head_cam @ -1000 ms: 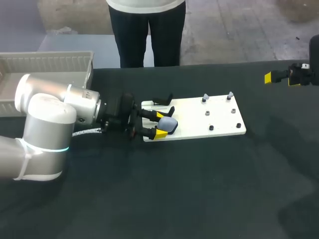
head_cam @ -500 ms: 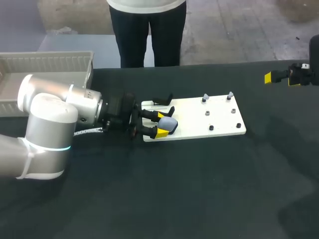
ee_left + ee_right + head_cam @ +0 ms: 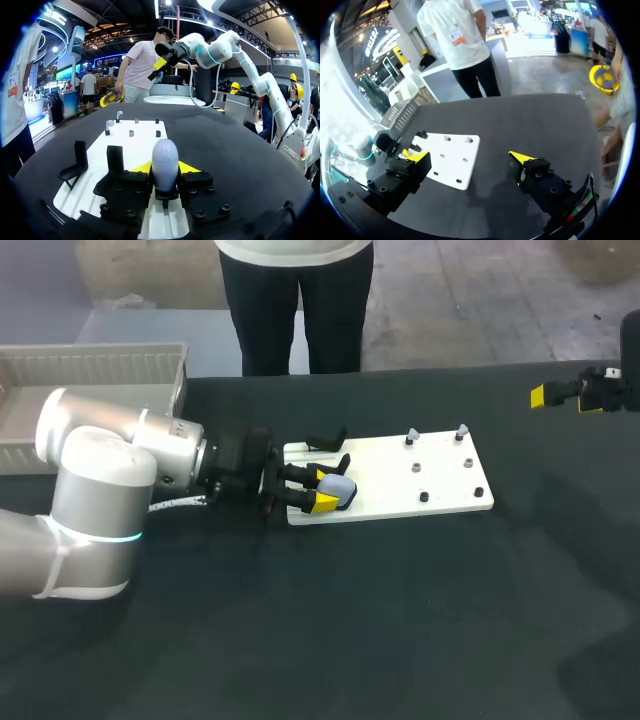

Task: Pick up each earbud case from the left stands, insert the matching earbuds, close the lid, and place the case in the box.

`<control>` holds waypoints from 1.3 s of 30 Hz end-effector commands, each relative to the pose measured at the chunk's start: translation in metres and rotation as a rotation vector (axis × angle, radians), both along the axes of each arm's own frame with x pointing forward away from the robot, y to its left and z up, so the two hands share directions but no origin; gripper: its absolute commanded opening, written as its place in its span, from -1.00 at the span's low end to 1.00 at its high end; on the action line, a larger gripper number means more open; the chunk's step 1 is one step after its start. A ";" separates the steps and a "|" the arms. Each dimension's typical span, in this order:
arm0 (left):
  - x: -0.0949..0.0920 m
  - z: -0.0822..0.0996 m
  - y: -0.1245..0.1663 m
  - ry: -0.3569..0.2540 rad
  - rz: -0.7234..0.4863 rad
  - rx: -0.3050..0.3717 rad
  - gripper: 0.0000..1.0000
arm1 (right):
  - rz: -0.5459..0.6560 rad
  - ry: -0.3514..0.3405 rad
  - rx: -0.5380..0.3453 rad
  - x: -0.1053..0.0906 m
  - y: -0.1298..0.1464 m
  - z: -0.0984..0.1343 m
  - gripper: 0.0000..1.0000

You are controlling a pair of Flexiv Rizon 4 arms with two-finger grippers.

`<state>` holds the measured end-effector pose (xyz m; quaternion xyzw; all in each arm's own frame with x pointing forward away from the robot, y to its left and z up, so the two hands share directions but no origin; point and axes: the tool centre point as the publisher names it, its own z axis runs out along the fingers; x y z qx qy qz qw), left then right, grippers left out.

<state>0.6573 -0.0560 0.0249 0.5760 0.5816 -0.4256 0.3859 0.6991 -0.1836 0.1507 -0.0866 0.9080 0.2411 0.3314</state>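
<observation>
Black bench [image 3: 400, 620]. Left arm [image 3: 100, 500] comes in from 9 o'clock. Grey box [image 3: 100, 365] at 10 o'clock, well apart from the work. White board [image 3: 440, 475] mid-bench.

Right gripper [image 3: 470, 157] parked at 2 o'clock, fingers spread, empty.

Left gripper [image 3: 325, 489] at the board's 9 o'clock end, fingers pinching the pale oval earbud case [image 3: 342, 487] from both sides, low over the board. Empty black stand [image 3: 325, 438] near, at the case's 12 o'clock. Two earbuds [image 3: 411, 434] on pegs at the board's 1 o'clock.

Risks:
- Smooth rounded shell may squirt from the pinch on lifting.
- A skewed pull may drag the board.
- A swing toward 12 may clip the empty stand.
</observation>
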 end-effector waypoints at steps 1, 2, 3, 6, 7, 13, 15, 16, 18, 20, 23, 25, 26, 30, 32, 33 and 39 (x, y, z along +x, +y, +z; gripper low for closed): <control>0.001 0.000 -0.001 0.001 -0.009 0.002 -0.76 | 0.003 0.000 0.001 0.001 0.000 -0.001 1.00; 0.001 0.001 -0.001 0.000 -0.009 0.001 -0.91 | 0.003 0.000 0.001 0.001 0.000 -0.001 1.00; 0.001 0.002 -0.001 -0.003 -0.009 0.001 -0.92 | 0.003 0.000 0.001 0.001 0.000 -0.001 1.00; 0.000 0.005 0.000 -0.011 -0.005 -0.004 -1.00 | 0.003 0.000 0.001 0.001 0.000 -0.001 1.00; 0.001 0.006 0.001 -0.013 -0.003 -0.005 -1.00 | 0.003 0.000 0.001 0.001 0.000 -0.001 1.00; 0.003 0.017 0.004 -0.032 0.026 -0.019 -1.00 | 0.003 0.000 0.001 0.001 0.000 -0.001 1.00; 0.004 0.023 0.006 -0.034 0.037 -0.038 -1.00 | 0.003 0.000 0.001 0.001 0.000 -0.001 1.00; 0.005 0.027 0.007 -0.034 0.048 -0.043 -1.00 | 0.003 0.000 0.001 0.001 0.000 -0.001 1.00; 0.007 0.036 0.008 -0.030 0.070 -0.044 -1.00 | 0.003 0.000 0.001 0.001 0.000 -0.001 1.00; 0.009 0.043 0.008 -0.030 0.088 -0.043 -1.00 | 0.003 0.000 0.001 0.001 0.000 -0.001 1.00; 0.014 0.054 0.006 -0.035 0.109 -0.053 -1.00 | 0.003 0.000 0.001 0.001 0.000 -0.001 1.00; 0.017 0.060 0.002 -0.056 0.125 -0.051 -1.00 | 0.003 0.000 0.001 0.001 0.000 -0.001 1.00; 0.020 0.064 -0.002 -0.059 0.127 -0.046 -1.00 | -0.002 -0.009 -0.017 -0.002 0.008 -0.002 1.00; 0.030 0.074 -0.010 -0.071 0.142 -0.060 -1.00 | 0.038 -0.012 -0.022 -0.008 0.028 -0.004 1.00; 0.037 0.081 -0.017 -0.085 0.142 -0.070 -1.00 | 0.060 -0.019 -0.039 -0.014 0.041 -0.004 1.00; 0.040 0.084 -0.021 -0.098 0.132 -0.075 -1.00 | 0.073 -0.018 -0.036 -0.017 0.048 -0.004 1.00; 0.052 0.095 -0.044 -0.127 0.111 -0.067 -1.00 | 0.145 -0.011 -0.046 -0.032 0.078 -0.005 1.00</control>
